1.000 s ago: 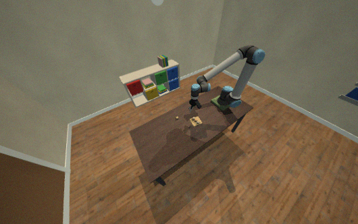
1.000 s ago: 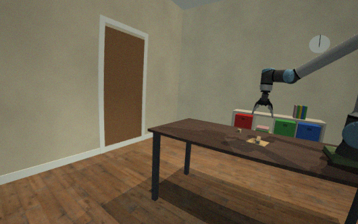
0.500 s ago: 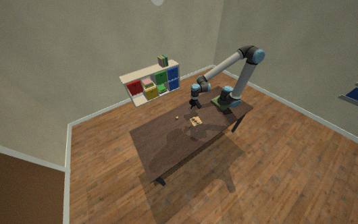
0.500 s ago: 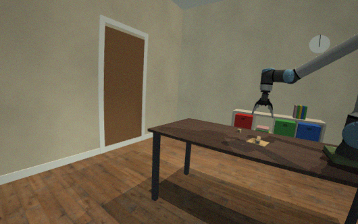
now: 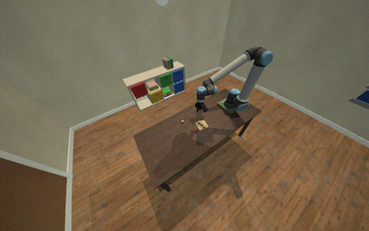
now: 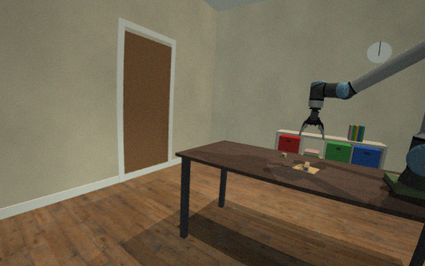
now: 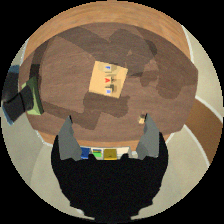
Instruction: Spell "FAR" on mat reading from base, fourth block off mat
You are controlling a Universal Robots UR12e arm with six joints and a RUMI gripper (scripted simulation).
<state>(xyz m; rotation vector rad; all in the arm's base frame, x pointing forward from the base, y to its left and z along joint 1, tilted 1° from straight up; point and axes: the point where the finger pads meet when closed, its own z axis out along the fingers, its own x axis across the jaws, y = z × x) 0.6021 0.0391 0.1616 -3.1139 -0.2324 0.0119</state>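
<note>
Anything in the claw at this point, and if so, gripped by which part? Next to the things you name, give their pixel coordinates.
Nothing is held: the claw (image 5: 200, 110) (image 6: 312, 137) (image 7: 107, 115) is open above the table (image 5: 163, 139) (image 6: 240, 158) (image 7: 65, 75), with no block between its fingers.

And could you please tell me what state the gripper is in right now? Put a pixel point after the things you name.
Gripper (image 5: 201, 112) (image 6: 312, 137) (image 7: 107, 115): open, holding nothing, in the air above the table (image 5: 156, 149) (image 6: 240, 157) (image 7: 65, 60).
</note>
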